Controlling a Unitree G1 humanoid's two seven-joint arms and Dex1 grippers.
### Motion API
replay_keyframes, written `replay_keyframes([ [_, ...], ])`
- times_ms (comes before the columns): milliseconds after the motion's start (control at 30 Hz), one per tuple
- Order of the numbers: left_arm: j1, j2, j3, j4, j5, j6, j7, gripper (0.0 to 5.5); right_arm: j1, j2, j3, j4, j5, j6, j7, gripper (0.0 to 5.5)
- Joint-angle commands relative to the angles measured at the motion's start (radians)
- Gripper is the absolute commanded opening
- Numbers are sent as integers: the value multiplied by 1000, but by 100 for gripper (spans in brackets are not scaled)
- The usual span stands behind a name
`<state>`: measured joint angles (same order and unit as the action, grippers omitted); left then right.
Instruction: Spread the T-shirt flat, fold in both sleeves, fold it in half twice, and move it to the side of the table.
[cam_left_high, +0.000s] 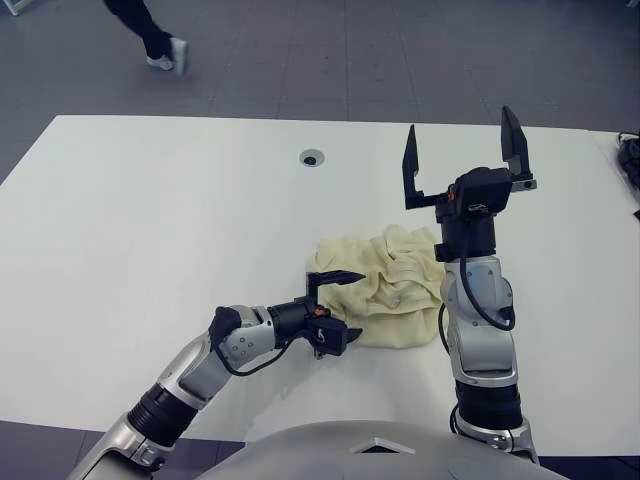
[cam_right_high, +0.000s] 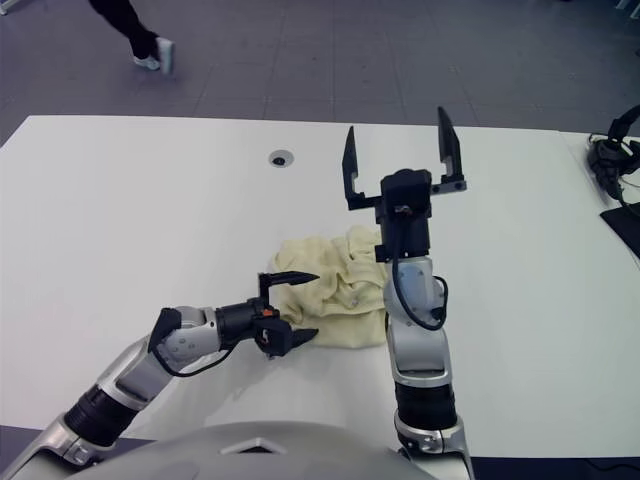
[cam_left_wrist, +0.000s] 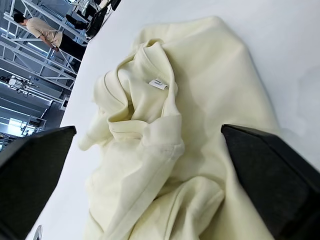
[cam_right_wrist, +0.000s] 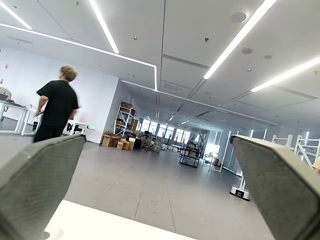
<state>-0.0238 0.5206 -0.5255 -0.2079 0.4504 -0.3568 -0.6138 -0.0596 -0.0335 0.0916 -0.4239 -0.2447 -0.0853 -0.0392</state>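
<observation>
A pale yellow T-shirt (cam_left_high: 385, 285) lies in a crumpled heap on the white table (cam_left_high: 150, 220), near the front edge and a little right of centre. Its collar and label (cam_left_wrist: 159, 84) face up in the left wrist view. My left gripper (cam_left_high: 343, 306) lies low on the table, open, its fingers (cam_left_wrist: 35, 170) spread on either side of the heap's left edge, with nothing pinched between them. My right gripper (cam_left_high: 459, 122) stands open, raised well above the shirt's right side and pointing upward, with nothing in it.
A small round hole (cam_left_high: 312, 157) sits in the table top behind the shirt. Black cables and gear (cam_right_high: 610, 155) lie at the table's far right edge. Bare table stretches to the left and behind the heap.
</observation>
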Motion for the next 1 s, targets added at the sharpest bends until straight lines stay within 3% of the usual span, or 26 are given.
replay_keyframes([
  [33, -9, -10, -11, 42, 29, -14, 19, 540, 9, -1, 6, -21, 4, 7, 8, 536],
  [767, -16, -32, 35, 52, -104, -22, 22, 540, 22, -10, 31, -45, -19, 9, 16, 536],
  [1000, -38, -53, 38, 86, -26, -6, 75, 540, 29, -12, 28, -52, -18, 10, 15, 536],
])
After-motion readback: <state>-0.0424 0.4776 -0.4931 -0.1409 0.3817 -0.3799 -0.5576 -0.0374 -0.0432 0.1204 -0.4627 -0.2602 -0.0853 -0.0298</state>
